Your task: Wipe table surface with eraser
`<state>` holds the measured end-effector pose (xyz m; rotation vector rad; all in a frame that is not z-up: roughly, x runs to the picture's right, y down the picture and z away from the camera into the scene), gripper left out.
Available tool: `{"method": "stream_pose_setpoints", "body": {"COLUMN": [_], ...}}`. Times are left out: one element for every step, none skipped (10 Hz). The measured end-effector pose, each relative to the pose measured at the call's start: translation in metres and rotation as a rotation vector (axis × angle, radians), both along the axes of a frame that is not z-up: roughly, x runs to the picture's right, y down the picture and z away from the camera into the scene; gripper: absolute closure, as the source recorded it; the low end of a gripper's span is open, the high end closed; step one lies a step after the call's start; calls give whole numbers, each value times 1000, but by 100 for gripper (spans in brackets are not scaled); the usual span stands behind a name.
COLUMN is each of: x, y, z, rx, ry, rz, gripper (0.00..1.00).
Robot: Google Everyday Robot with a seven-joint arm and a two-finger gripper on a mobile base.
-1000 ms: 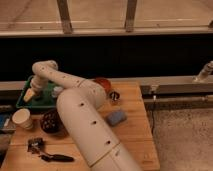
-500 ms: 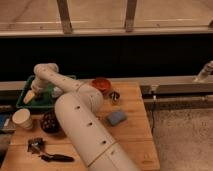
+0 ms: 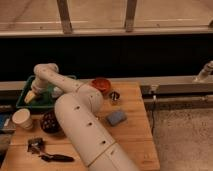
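- Lowered a little since the earlier frames, the gripper [image 3: 33, 95] is now seen down at the left part of the green tray [image 3: 21, 103], at the back-left corner of the bench [image 3: 131, 141].
- Nothing else on the bench is seen to have shifted in that time.
- The white arm [image 3: 80, 120] is stretched from the lower middle of the view up and leftward, bent at an elbow above the tray, and turned downward from there.
- Whether the gripper is spread or pressed together cannot be told; a pale yellowish patch is seen at its tip, and whether anything is held cannot be told either.
- The dark metal head of a black-handled tool is lying near the front-left corner of the bench, well apart from the gripper.
- The black elongated part [image 3: 56, 158] is that same tool's handle, pointing right.
- A white cup [image 3: 22, 119] is standing at the left edge, with a dark round object [image 3: 49, 122] just to its right, partly hidden by the arm.
- A blue sponge [image 3: 116, 118] is lying right of the arm, near the middle of the bench.
- A red bowl [image 3: 102, 84] is set at the back edge, with a small dark object [image 3: 115, 96] beside it.
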<state>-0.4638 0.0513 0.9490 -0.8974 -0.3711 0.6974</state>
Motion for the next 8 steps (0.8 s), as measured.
{"method": "stream_pose_setpoints", "body": {"x": [0,0,0,0,0,0,0,1], "y": [0,0,0,0,0,0,1,1], "z": [0,0,0,-1,-1,-1,-1,0], "rx": [0,0,0,0,0,-1,-2,0], "ry": [0,0,0,0,1,1,1,7], "rz": [0,0,-1,-1,-1,-2,-2,-5], "gripper": [52,63,74,85,92,99,100,100]}}
